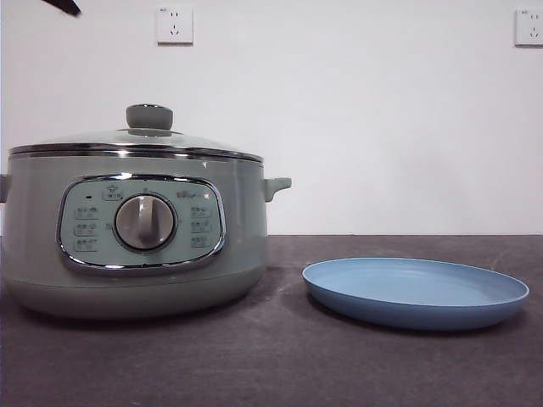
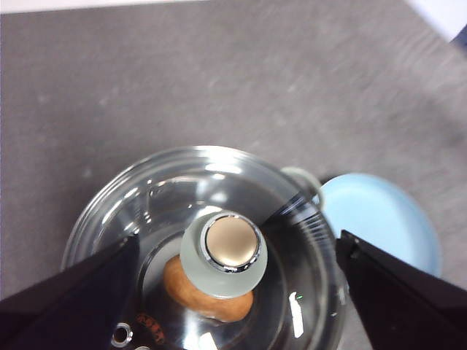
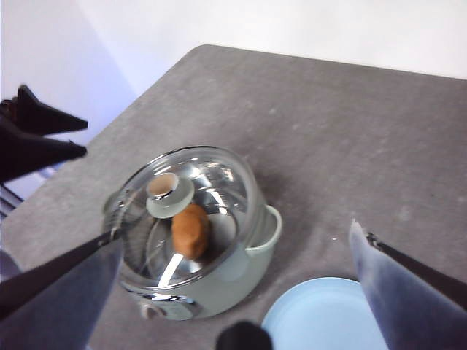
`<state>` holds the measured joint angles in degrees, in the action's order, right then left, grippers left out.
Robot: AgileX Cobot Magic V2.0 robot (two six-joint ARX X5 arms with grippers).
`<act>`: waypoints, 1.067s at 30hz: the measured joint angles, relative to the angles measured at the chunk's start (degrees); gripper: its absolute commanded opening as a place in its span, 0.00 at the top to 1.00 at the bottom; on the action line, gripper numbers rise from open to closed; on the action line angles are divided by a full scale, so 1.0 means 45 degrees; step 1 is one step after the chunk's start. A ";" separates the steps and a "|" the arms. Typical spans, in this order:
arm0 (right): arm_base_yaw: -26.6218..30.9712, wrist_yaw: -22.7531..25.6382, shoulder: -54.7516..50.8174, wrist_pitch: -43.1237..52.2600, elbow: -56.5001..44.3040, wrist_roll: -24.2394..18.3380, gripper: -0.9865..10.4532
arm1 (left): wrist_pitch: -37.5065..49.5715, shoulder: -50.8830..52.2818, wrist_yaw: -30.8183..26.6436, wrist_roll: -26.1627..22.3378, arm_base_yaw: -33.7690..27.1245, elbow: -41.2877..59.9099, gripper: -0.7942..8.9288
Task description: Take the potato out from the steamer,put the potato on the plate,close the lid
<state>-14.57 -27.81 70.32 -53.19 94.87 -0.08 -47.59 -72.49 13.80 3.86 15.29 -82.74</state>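
The sage-green steamer [image 1: 136, 254] stands on the left of the table with its glass lid [image 1: 136, 142] seated on the rim. Through the glass the orange-brown potato [image 2: 208, 297] lies inside, under the knob [image 2: 232, 244]. In the right wrist view the potato [image 3: 191, 230] also shows in the pot. My left gripper [image 2: 238, 240] hangs open well above the lid, its jaws wide to either side of the knob, touching nothing. My right gripper [image 3: 235, 232] is open and high over the table, holding nothing. The light blue plate [image 1: 416, 292] lies empty to the right of the steamer.
A black gripper tip [image 1: 64, 6] shows at the top left corner of the front view. Two wall sockets [image 1: 174, 25] [image 1: 529, 26] sit on the white wall behind. The dark grey table [image 1: 280, 365] runs well past the steamer's far side.
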 measured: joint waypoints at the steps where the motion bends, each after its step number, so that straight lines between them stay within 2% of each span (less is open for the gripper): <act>1: -0.0029 0.0180 0.0005 0.0010 0.0000 0.0000 0.37 | 0.0010 -0.0223 -0.0461 -0.0019 0.0355 0.0000 0.46; 4: -0.0107 0.0495 0.0005 0.0000 0.0000 0.0005 0.37 | 0.0029 -0.0826 -0.1467 -0.0092 0.1059 0.0000 0.46; 8: -0.0107 0.0563 0.0010 -0.0262 0.0005 0.0000 0.37 | 0.0277 -0.1647 -0.1991 -0.0097 0.1671 0.0000 0.46; 13: -0.0107 0.0563 0.0015 -0.0461 0.0005 0.0000 0.37 | 0.0408 -0.2715 -0.3274 -0.0107 0.2152 0.0000 0.46; 22: -0.0107 0.0563 0.0015 -0.0461 0.0005 0.0000 0.37 | 0.0403 -0.4070 -0.3604 -0.0194 0.2181 0.0000 0.48; 23: -0.0107 0.0563 0.0015 -0.0461 0.0005 0.0000 0.37 | 0.0403 -0.4085 -0.3716 -0.0194 0.2181 0.0000 0.50; 24: -0.0107 0.0563 0.0015 -0.0461 0.0005 0.0000 0.37 | 0.0408 -0.4085 -0.3861 -0.0194 0.2181 0.0000 0.56; 25: -0.0107 0.0563 0.0015 -0.0461 0.0005 0.0000 0.37 | 0.0418 -0.4080 -0.3895 -0.0194 0.2181 0.0000 0.64; 27: -0.0107 0.0568 0.0015 -0.0461 0.0005 0.0005 0.37 | 0.0423 -0.4075 -0.3866 -0.0228 0.2220 0.0000 0.88; 28: -0.0107 0.0573 0.0015 -0.0461 0.0005 0.0000 0.37 | 0.0495 -0.4065 -0.3881 -0.0301 0.2229 -0.0029 0.95; 32: -0.0107 0.0578 0.0015 -0.0461 0.0005 0.0000 0.37 | 0.0398 -0.4046 -0.3857 -0.0437 0.2225 -0.0044 0.93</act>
<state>-15.05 -25.21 70.39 -55.27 94.89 -0.08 -45.80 -90.70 -3.55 1.89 25.30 -82.94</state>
